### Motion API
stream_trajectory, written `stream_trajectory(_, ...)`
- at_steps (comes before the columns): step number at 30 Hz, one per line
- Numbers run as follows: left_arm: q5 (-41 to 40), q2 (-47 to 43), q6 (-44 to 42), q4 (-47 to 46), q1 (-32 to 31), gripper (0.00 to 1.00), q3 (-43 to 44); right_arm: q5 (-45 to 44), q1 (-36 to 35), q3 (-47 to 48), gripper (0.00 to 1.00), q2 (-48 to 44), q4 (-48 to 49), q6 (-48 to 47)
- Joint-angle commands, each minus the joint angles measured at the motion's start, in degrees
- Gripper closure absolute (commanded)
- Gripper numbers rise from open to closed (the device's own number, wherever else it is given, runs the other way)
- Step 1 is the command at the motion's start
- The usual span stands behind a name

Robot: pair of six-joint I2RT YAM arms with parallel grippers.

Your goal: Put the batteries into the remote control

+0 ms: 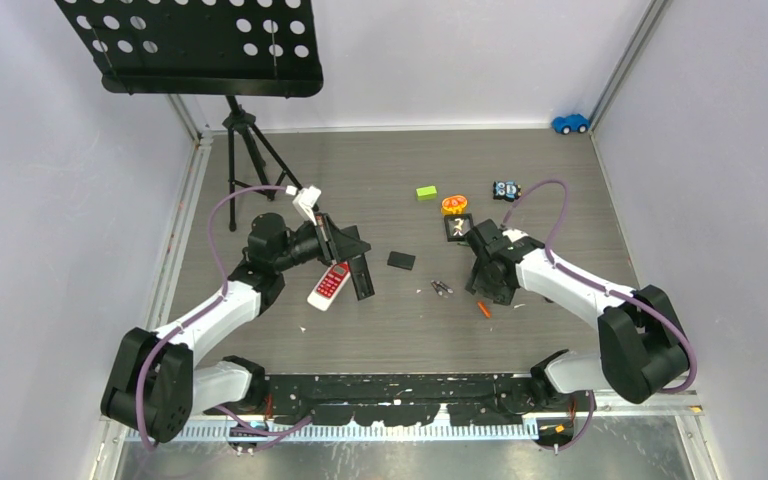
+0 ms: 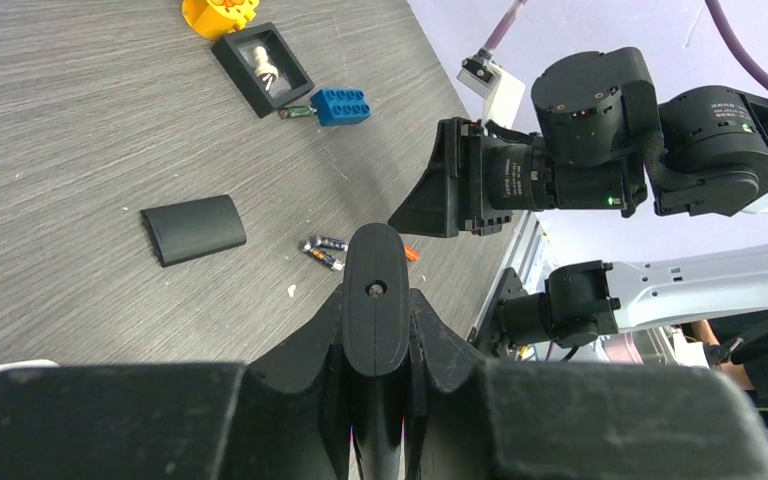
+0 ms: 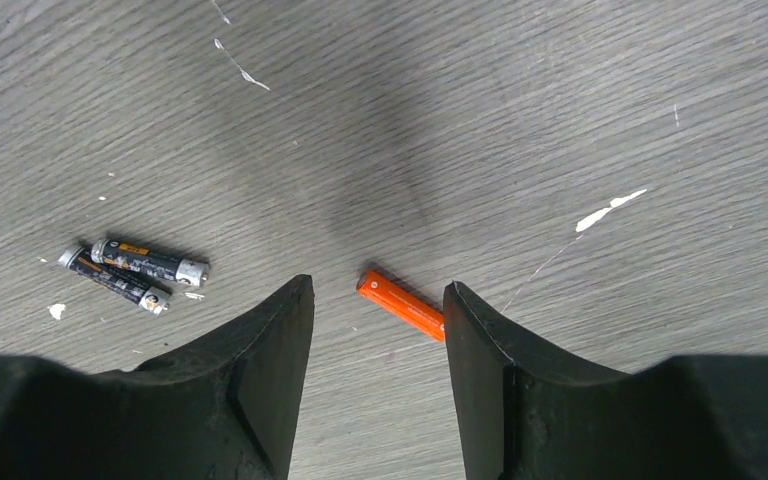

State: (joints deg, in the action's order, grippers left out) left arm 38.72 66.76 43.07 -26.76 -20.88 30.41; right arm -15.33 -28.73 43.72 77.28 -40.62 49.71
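The orange battery (image 3: 400,306) lies flat on the worktop (image 1: 400,330), right of the middle and toward its near edge. It is a slim, rigid, smooth cylinder, likely very light, so it should roll or skid at a nudge. The best hold is probably across its middle, pads square to its length, closing gently so it does not squirt out sideways. The right fingers (image 3: 260,360) stand apart, one on either side of it, gripping nothing; the battery runs at a slant and its far end meets or passes behind one finger.

The dark pair of batteries (image 3: 135,268) rests side by side, touching, a little nearer the worktop's middle; they should handle the same way, and being pressed together they may need separating first.

Farther left, a dark curved cover (image 1: 401,260) lies loose. The red-and-white remote (image 1: 328,284) sits left of the middle. The left fingers (image 2: 376,300) are closed on a black remote, held above the worktop just beside it.
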Motion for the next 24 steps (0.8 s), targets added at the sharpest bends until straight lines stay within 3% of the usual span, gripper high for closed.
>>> stream_trajectory(1,2.75,-0.56,-0.35,-3.57,0.14,1.0,0.34,-0.66,0.17,-0.01,0.45,-1.61,-0.33,-0.05)
stream_trajectory(12,12.08,1.42,5.93,-17.14,-0.23,1.0,-1.11,3.89,0.16,-0.99,0.48,-0.15,0.07,-0.99)
stream_trajectory(20,12.38,1.68,6.33,-18.17,-1.0,1.0,-0.86,3.39,0.16,-1.28,0.53,1.15,-0.62,-1.68)
stream_trajectory(24,12.2,1.79,6.57,-18.24,-1.02,1.0,-0.71,3.49,0.17,-1.72,0.62,2.21,0.1,-1.55)
